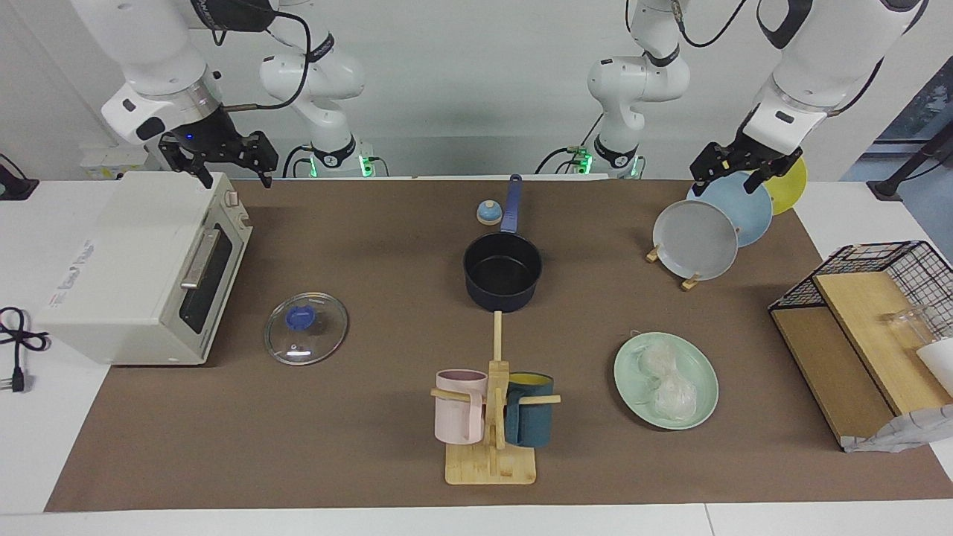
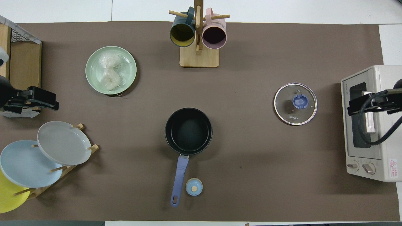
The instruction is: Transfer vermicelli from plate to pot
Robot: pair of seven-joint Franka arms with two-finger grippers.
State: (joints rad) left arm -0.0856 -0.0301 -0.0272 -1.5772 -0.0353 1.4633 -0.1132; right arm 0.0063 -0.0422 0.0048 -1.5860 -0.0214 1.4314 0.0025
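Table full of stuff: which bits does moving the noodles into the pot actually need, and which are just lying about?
Needed:
vermicelli
green plate
pot

Lying about:
glass lid
toaster oven
mug tree
plate rack
small blue knob
wire basket

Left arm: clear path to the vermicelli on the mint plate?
Probably yes. The left gripper, open, hangs near the plate rack; the vermicelli lies uncovered on the plate, with only bare mat between.

Toaster oven (image 1: 141, 272), glass lid (image 1: 306, 328), 2 mugs (image 1: 460, 406).
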